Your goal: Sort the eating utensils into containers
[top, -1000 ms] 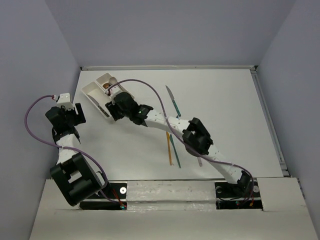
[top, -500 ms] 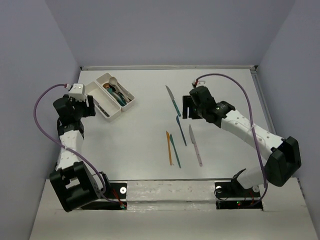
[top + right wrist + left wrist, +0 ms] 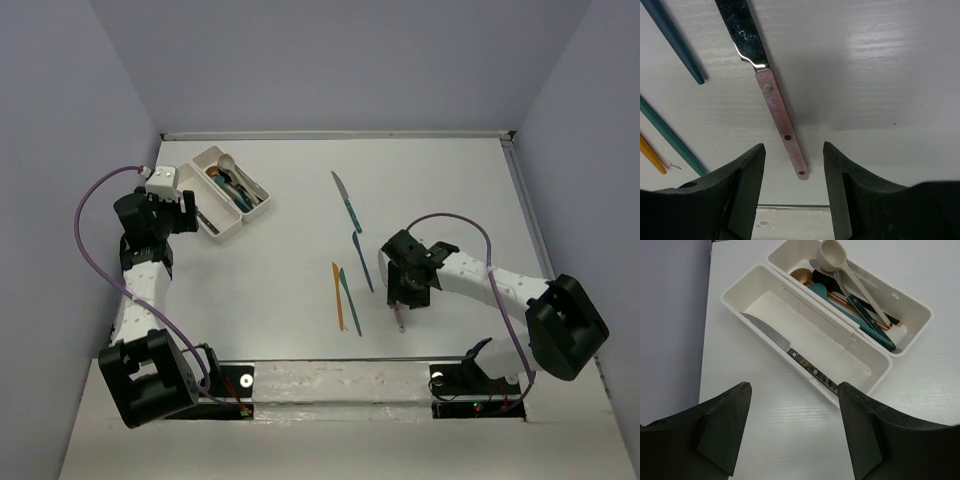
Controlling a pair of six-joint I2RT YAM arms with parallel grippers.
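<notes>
My right gripper (image 3: 793, 146) hangs with jaws apart either side of the pink handle of a knife (image 3: 765, 85), which lies flat close to the near edge of the table (image 3: 470, 190), right of its middle. It looks light, stiff and thin, the polished blade slippery, so I would pinch the riveted handle, low against the table. My left gripper (image 3: 794, 390), spread wide and empty, hovers by the trays (image 3: 740, 282) in the far left corner.
</notes>
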